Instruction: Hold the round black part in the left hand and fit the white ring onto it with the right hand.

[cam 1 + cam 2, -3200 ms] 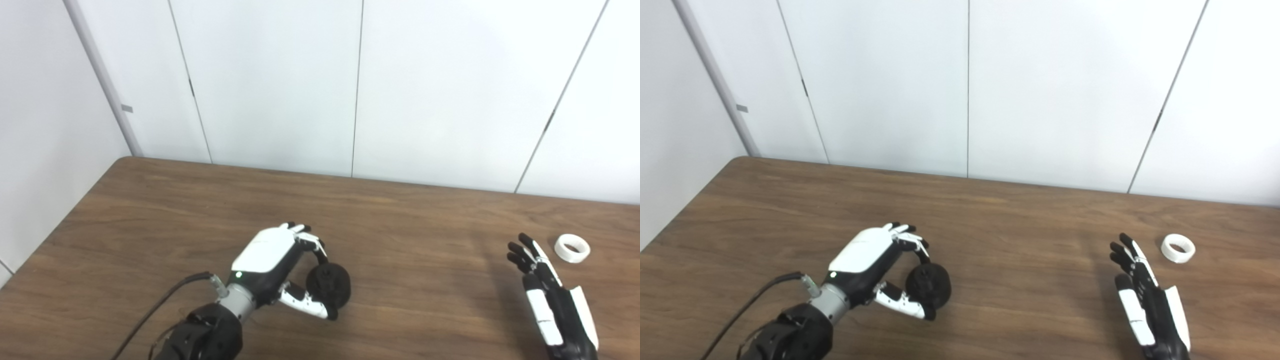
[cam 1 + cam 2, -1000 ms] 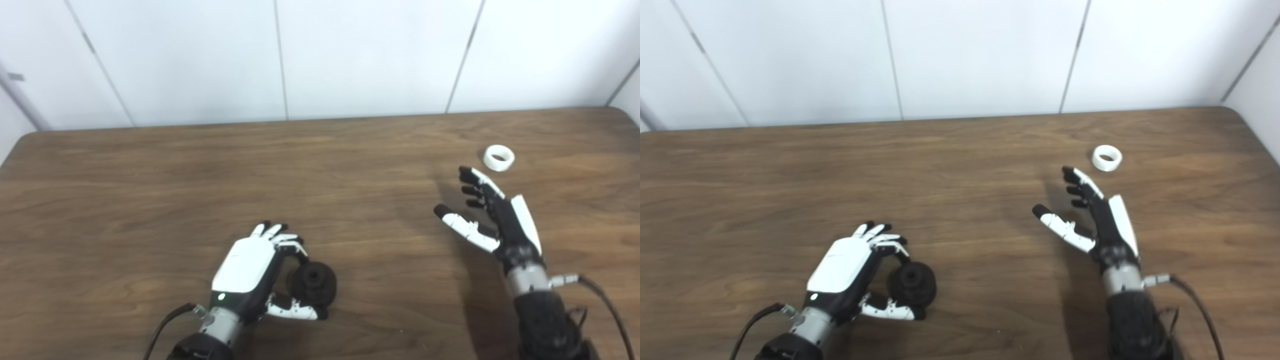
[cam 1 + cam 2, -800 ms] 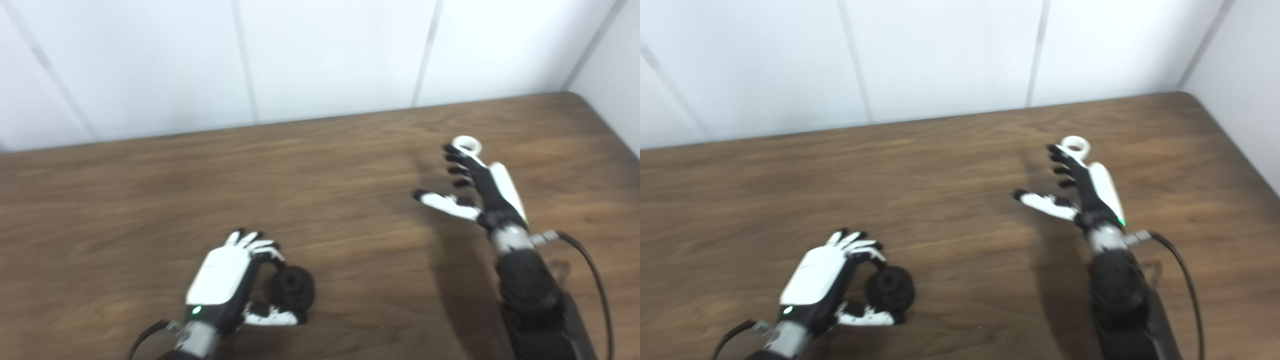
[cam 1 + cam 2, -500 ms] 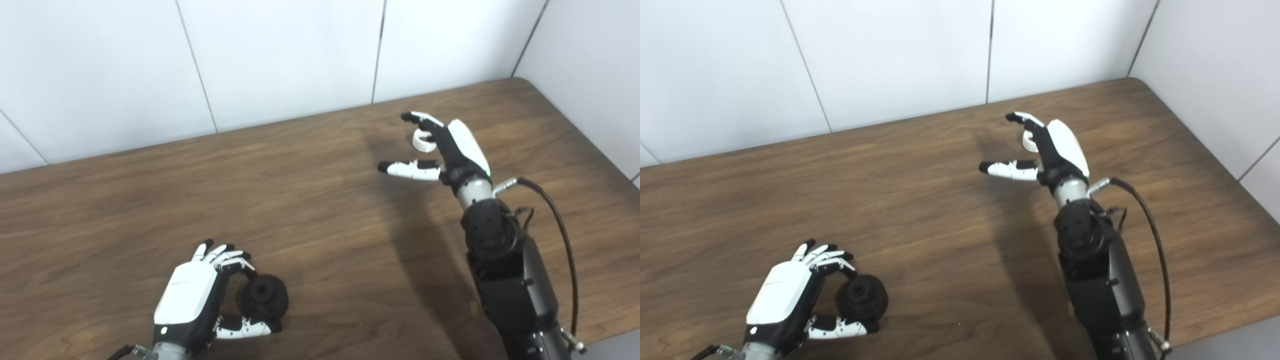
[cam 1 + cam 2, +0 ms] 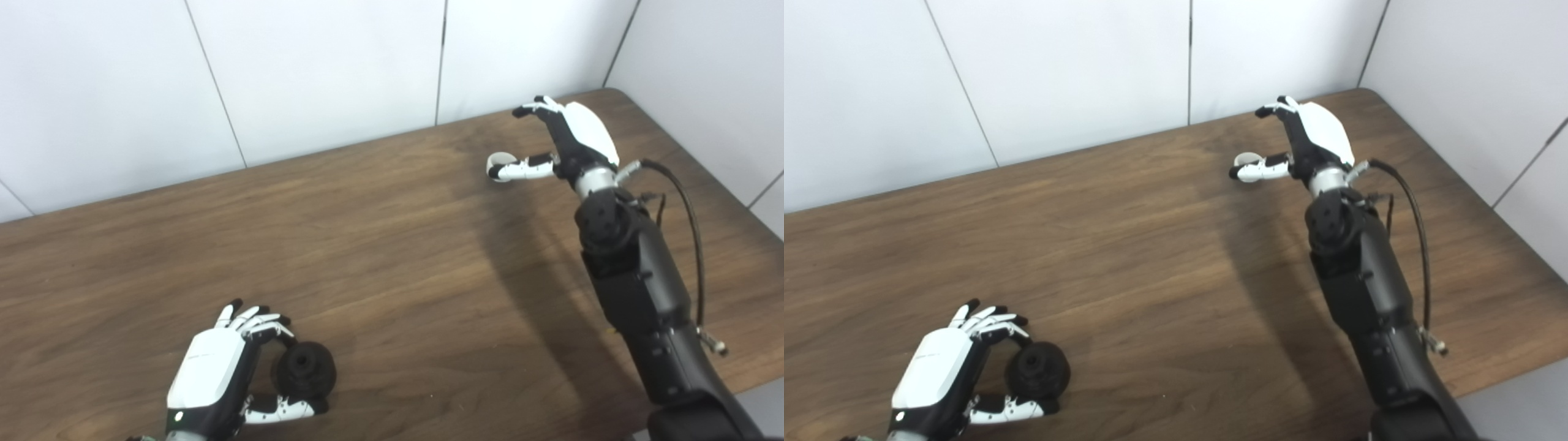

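The round black part (image 5: 304,369) rests low on the wooden table (image 5: 380,257) near its front left, grasped between the fingers and thumb of the left hand (image 5: 215,373). Far across the table, near the back right corner, the white ring (image 5: 497,163) lies mostly hidden behind the thumb of the right hand (image 5: 566,142), whose fingers are spread apart above it, holding nothing
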Controlling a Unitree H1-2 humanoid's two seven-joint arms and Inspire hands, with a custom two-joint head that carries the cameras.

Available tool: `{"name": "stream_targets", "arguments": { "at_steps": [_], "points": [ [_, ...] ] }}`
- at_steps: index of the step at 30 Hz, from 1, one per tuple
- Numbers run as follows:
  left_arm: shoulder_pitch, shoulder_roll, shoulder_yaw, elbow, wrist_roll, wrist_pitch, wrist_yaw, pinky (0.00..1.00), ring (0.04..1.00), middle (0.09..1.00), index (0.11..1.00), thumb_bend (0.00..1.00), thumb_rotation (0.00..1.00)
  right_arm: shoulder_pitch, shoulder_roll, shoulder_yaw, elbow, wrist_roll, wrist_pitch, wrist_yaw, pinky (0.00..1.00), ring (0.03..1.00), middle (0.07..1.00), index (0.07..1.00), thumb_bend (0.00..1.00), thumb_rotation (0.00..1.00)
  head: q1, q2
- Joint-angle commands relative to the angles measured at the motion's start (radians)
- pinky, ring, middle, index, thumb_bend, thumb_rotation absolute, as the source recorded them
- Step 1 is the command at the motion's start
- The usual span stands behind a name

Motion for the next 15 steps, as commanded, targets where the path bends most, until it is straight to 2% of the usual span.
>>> {"name": "stream_targets", "arguments": {
  "at_steps": [1, 6, 11, 15],
  "points": [
    [0.014, 0.031, 0.016, 0.020, 0.012, 0.015, -0.013, 1.00, 0.872, 0.758, 0.481, 0.52, 0.05, -0.060, -0.038, 0.001, 0.009, -0.013, -0.001, -0.029, 1.00, 0.974, 0.957, 0.783, 0.73, 0.27, -0.028, -0.007],
    [0.018, 0.032, 0.022, 0.022, 0.011, 0.010, -0.007, 1.00, 0.871, 0.753, 0.481, 0.52, 0.05, -0.102, -0.064, 0.005, 0.084, -0.017, 0.001, -0.004, 1.00, 0.998, 0.986, 0.779, 0.75, 0.25, -0.035, -0.009],
    [0.020, 0.029, 0.022, 0.013, 0.019, 0.023, -0.022, 1.00, 0.878, 0.754, 0.482, 0.52, 0.05, -0.141, -0.096, 0.034, 0.156, -0.028, 0.002, 0.024, 1.00, 1.000, 0.995, 0.759, 0.80, 0.23, -0.032, -0.005],
    [0.022, 0.028, 0.024, 0.001, 0.017, 0.033, -0.037, 1.00, 0.878, 0.759, 0.482, 0.52, 0.05, -0.171, -0.112, 0.065, 0.209, -0.055, 0.002, 0.057, 1.00, 1.000, 1.000, 0.749, 0.84, 0.26, -0.025, -0.001]
  ]
}}
